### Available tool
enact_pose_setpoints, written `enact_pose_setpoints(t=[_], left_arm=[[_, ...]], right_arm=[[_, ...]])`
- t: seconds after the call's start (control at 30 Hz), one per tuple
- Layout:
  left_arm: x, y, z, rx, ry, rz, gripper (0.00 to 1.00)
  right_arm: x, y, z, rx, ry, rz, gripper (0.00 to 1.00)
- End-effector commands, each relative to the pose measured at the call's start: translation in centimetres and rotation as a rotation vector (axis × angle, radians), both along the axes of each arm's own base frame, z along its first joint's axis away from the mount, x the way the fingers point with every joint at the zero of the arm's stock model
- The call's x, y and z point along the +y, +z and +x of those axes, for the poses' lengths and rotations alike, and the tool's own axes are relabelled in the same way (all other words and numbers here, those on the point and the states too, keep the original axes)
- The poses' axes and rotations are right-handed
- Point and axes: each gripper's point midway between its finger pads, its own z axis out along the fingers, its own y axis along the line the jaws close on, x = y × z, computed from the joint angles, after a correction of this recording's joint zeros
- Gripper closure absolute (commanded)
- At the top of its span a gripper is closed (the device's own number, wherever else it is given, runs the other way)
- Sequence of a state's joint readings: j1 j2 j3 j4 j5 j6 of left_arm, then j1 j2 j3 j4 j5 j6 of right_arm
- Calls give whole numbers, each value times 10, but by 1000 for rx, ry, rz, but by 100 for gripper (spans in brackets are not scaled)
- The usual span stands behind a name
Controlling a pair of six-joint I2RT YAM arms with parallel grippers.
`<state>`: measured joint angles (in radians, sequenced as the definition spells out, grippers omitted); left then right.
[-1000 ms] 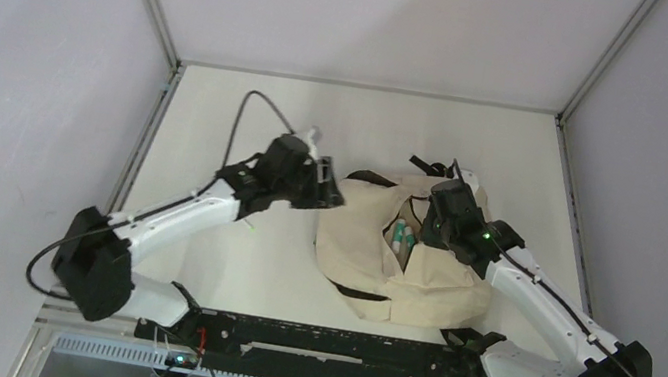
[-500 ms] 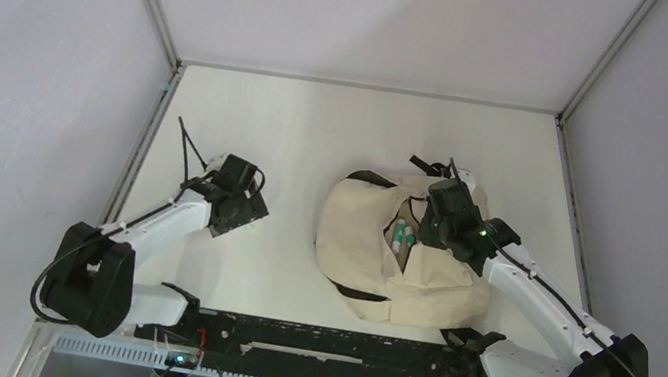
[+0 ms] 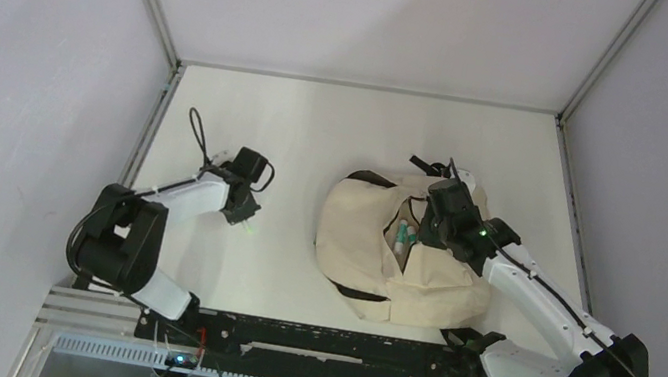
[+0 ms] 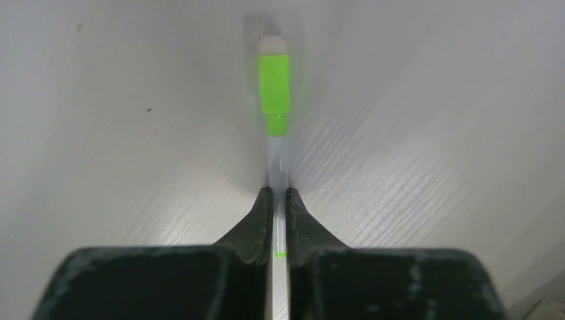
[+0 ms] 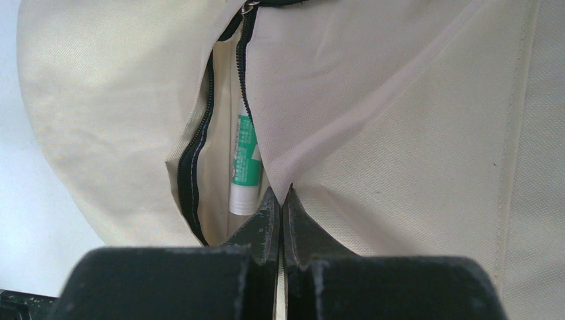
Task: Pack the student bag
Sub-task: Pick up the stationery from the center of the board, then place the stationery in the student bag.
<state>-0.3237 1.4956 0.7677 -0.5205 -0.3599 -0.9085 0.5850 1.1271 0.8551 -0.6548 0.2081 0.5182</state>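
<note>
The bag [image 3: 372, 245] lies on the counter [image 3: 320, 126], right of the middle and closer to the near edge than to the far one. It is soft and cream, with black straps [image 3: 429, 166] showing at its far end. Its opening faces up and is edged by a black zip [image 5: 190, 167]. Inside the opening there is a white tube [image 5: 244, 173] with a green label. From above, two blue-green pieces show in the same gap.

The right fingers [image 5: 270, 213] are at the right rim of this opening. They are pressed together on a fold of the cream cloth, so they grasp the bag itself, and the tube lies just beyond their tips.

The left fingers [image 4: 265, 207] are well apart from the bag, over the left part of the counter. They are clenched on a thin pen [image 4: 274, 93] with a clear body, a bright green part and a white end. The pen points straight away from the fingers, low over the white surface. I cannot tell if its end touches the counter.
</note>
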Motion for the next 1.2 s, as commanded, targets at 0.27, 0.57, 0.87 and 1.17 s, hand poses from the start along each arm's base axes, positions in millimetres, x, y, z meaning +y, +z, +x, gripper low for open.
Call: enact_pose_setpoints(t=[0.27,0.57,0.87,1.17], left_arm=[[-113,96,19,-263,-561,-215,100],[-284,180,-50,-271,-1071,-613,100],[-347,167,-49,-167,-1045,-767,100],[-382,154,-51,-104,-1027,-859,100]], right_arm=[[11,21,10,-91,11,61,100],[16,22,13,-95,11,82,100],[8,24,8,-96,-11,64,100],[12,21,9,-87,-3,63,100]])
